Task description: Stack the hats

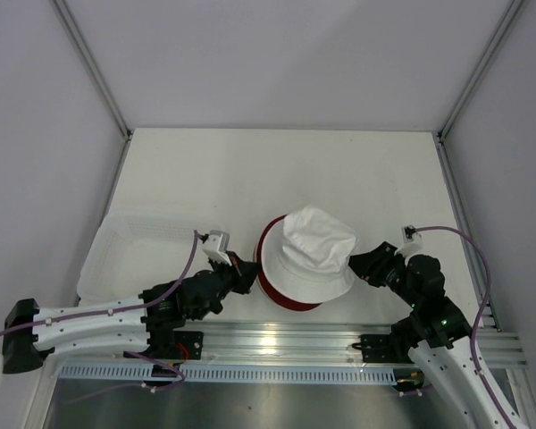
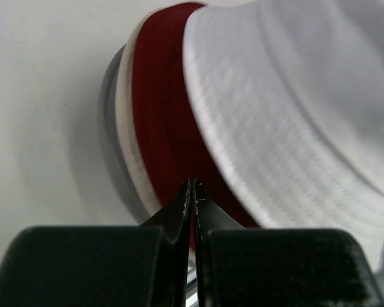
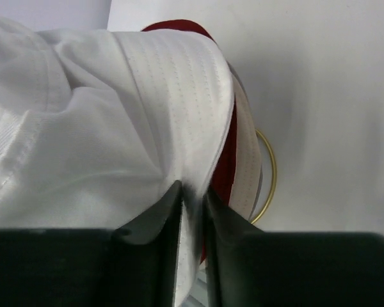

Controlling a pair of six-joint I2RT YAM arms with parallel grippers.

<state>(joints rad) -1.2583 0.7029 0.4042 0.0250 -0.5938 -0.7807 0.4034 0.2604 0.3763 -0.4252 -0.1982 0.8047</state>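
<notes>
The three hats sit in one pile at the near middle of the white table (image 1: 250, 170), between the two arms. The white hat (image 1: 313, 250) lies on top, crown up and rumpled, covering most of the dark red hat (image 1: 286, 302), whose brim shows as a crescent along the pile's left and near edges.

The left gripper (image 1: 247, 268) meets the pile's left edge. From the left wrist, its jaws are pressed together on the brim of the dark red hat (image 2: 163, 115), with a thin sliver of red showing between them. The beige hat (image 2: 129, 141) lies lowest, visible as a cream band with a grey edge beneath the red. The white hat (image 2: 294, 109) overhangs both from the right.

The right gripper (image 1: 355, 264) reaches in from the opposite side and is opening around the brim of the white hat (image 3: 83, 128). White cloth is loose between the parted jaws and lifted slightly off the layers below. Just beyond the right gripper (image 3: 192, 192), the red and cream brims peek out under the white one.

A shallow clear tray (image 1: 125, 241) rests on the table to the left, apart from the pile and behind the left arm.
</notes>
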